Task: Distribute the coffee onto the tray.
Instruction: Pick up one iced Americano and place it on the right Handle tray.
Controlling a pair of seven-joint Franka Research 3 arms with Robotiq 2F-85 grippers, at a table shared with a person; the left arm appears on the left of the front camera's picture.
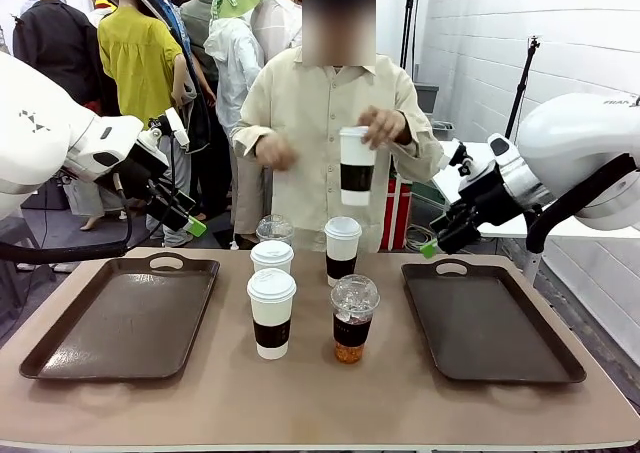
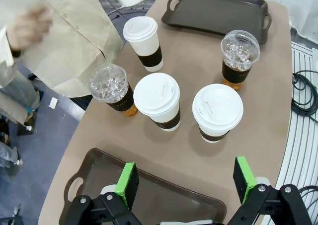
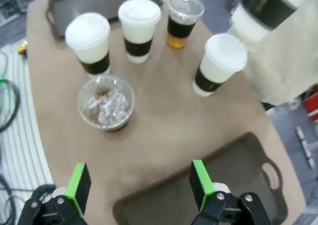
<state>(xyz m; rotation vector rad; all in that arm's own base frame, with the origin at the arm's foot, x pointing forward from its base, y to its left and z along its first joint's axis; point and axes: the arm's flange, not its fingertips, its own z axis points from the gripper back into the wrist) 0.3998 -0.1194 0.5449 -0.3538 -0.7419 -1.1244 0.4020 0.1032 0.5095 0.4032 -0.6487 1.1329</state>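
- Beige tabletop (image 1: pixel 320 403), front view, is carrying three paper cups (image 1: pixel 271 313) and two iced coffees (image 1: pixel 352 318) at its middle, between the left tray (image 1: pixel 120 318) and right tray (image 1: pixel 495 323); a person's hand (image 1: pixel 385 126) is holding a fourth cup (image 1: pixel 356 165) above the far edge.
- Left wrist view: we are seeing the left gripper (image 2: pixel 186 183) hanging spread and empty over its tray's inner edge.
- Right wrist view: the right gripper (image 3: pixel 140 185) is hanging spread, empty, over the right tray.

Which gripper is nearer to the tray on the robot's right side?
Right. The right gripper hovers open high above the far edge of that tray. The left gripper hovers above the other tray, on the opposite side.
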